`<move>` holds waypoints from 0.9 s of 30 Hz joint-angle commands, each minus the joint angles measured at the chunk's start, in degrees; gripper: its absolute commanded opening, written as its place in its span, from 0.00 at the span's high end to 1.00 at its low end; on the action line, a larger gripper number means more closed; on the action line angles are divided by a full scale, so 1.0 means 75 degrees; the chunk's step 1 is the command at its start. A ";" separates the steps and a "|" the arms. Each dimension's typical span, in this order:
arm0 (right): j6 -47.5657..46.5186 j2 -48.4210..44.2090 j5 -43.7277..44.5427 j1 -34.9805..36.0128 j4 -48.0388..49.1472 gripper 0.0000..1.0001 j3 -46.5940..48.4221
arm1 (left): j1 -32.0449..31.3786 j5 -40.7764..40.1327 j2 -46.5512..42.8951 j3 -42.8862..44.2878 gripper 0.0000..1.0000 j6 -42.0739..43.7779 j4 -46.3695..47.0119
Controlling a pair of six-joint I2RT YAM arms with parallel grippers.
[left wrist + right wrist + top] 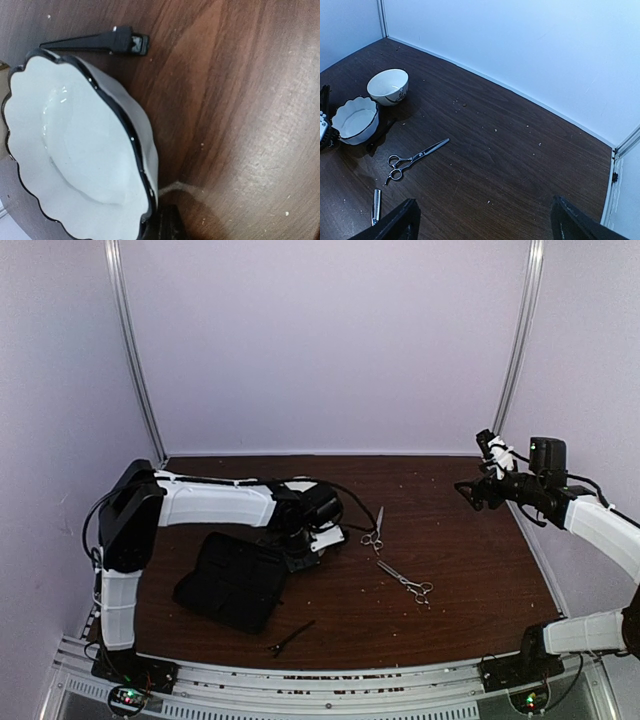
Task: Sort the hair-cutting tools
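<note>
In the left wrist view my left gripper point(154, 214) is shut on the black-edged rim of a scalloped white bowl point(75, 150) that rests on the table. A thin black stick-like tool point(95, 42) lies just beyond the bowl. One pair of silver scissors point(374, 532) lies mid-table, and a second pair point(407, 583) lies nearer the front. Another black stick tool point(290, 638) lies near the front edge. My right gripper point(472, 492) hangs open, high at the right, with nothing between its fingers. Its wrist view shows the far scissors point(412, 159) and a blade of the other pair point(376, 206).
A flat black case point(235, 580) lies front left, beside the left arm. A round white bowl point(389, 85) stands behind the scalloped bowl point(356, 119). White walls close the table at the back and sides.
</note>
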 commanded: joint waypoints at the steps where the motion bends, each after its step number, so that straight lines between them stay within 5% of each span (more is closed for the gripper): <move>1: -0.0033 -0.0072 -0.0013 -0.0051 0.0007 0.07 0.0143 | -0.0136 0.0242 -0.0547 0.0022 0.92 -0.0206 0.0284; 7: -0.0044 -0.0014 -0.0099 -0.0052 -0.0006 0.07 0.0153 | -0.0132 -0.0163 -0.2028 -0.0709 0.72 -0.0752 0.0229; 15: -0.0080 0.0141 -0.0518 -0.0033 -0.0043 0.09 0.0160 | 0.0246 -0.0945 -0.3616 -0.2255 0.32 -0.2069 0.0186; 20: -0.0216 0.0243 -0.0955 0.0049 -0.0172 0.11 0.0180 | 0.1032 -0.1085 -0.4343 -0.3378 0.19 -0.3139 0.0327; 27: -0.1091 0.0235 -0.1554 0.0913 -0.0698 0.18 0.0183 | 0.2582 -0.0787 -0.6047 -0.5331 0.18 -0.4925 0.1109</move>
